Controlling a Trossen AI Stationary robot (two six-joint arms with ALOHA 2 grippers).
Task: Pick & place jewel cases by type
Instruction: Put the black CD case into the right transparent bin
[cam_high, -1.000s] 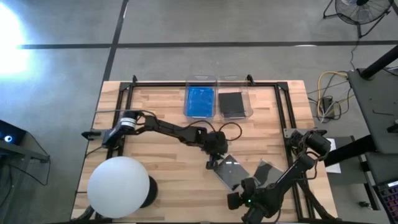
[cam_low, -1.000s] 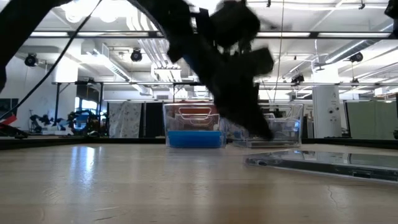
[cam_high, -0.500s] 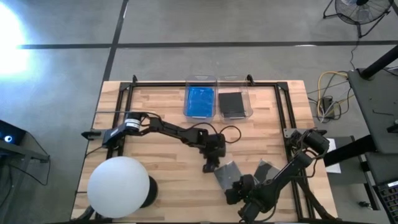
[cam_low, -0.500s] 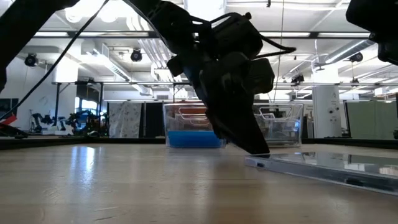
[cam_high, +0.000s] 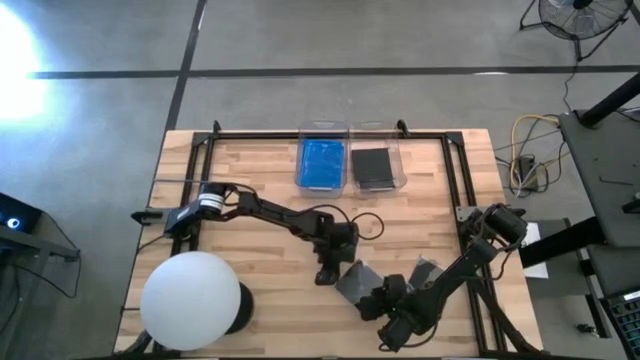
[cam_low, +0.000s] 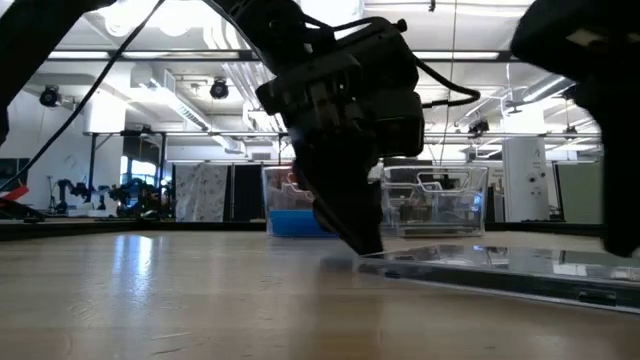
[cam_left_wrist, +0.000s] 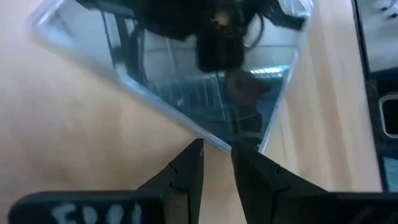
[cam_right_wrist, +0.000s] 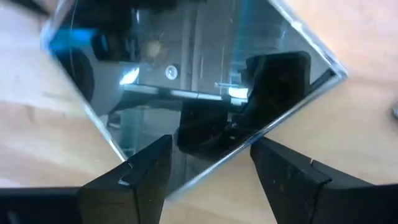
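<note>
We log two clear bins at the far edge of the counter (cam_high: 250, 180): the left bin (cam_high: 322, 163) holds blue jewel cases (cam_high: 321, 162), the right bin (cam_high: 376, 166) holds dark grey cases (cam_high: 374, 166). How many lie in each stack we cannot count from above.

Near the middle front of the counter a grey jewel case (cam_high: 356, 283) lies flat, turned cornerwise. The left gripper (cam_high: 325, 272) stands at its left corner; in the left wrist view its fingers (cam_left_wrist: 186, 174) are nearly closed, a narrow gap between them, just short of the case's edge (cam_left_wrist: 205, 134) and not holding it. The right gripper (cam_high: 385, 300) sits over the case's near right side; its wrist view shows the fingers (cam_right_wrist: 146, 168) spread wide above the glossy case (cam_right_wrist: 199, 93), gripping nothing.

Another grey case (cam_high: 425, 270) lies to the right, partly covered by the right arm.

A large white globe (cam_high: 190, 290) blocks the near left corner of the counter.

The low view shows the case (cam_low: 480, 270) as a thin slab, with the left gripper (cam_low: 360, 235) screening part of the bins behind.
</note>
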